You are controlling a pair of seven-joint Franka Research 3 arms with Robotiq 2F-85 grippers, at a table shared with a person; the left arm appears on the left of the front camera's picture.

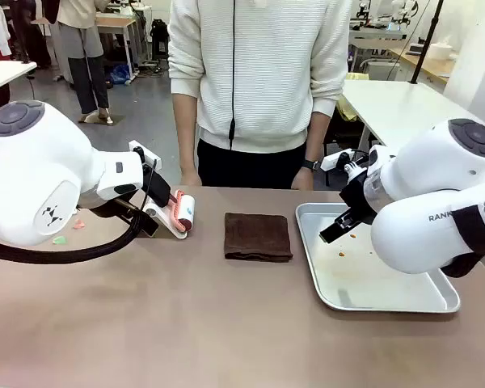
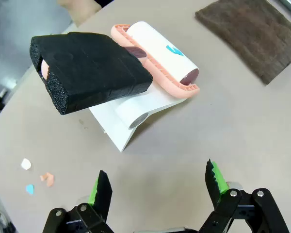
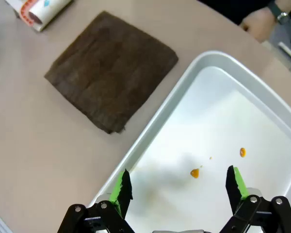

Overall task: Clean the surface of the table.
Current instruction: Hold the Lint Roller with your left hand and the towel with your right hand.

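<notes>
- Left gripper point(image 2: 156, 171): fingers spread wide, nothing between them; hangs above a bare stretch of the table point(image 2: 218, 126).
- Straight ahead of those fingers and close: lint roller point(image 2: 160, 53) propped on a white stand point(image 2: 123, 121), with its black foam handle point(image 2: 87, 68) sticking out towards the table's edge.
- Handle's long axis: roughly parallel to the line between the two fingertips in the left wrist view, so probably needs a wrist turn before closing across it.
- Off to one side of the gripper, near the edge: small coloured scraps point(image 2: 47, 178), seemingly the mess to be lifted.
- Beyond the roller, apart from it: folded brown cloth point(image 2: 254, 34), lying flat.
- Right gripper point(image 3: 179, 173): also spread and empty, hanging over the metal tray point(image 3: 218, 121) with its few orange spots point(image 3: 194, 173); well apart from roller and scraps.
- Nearer arm for the roller: the left, by a clear margin.
- Writing: a blue mark on the roller's sheet, too small to read; part of a print on the right arm point(image 1: 444, 217), "RANK" and "OT" legible, the rest hidden.
</notes>
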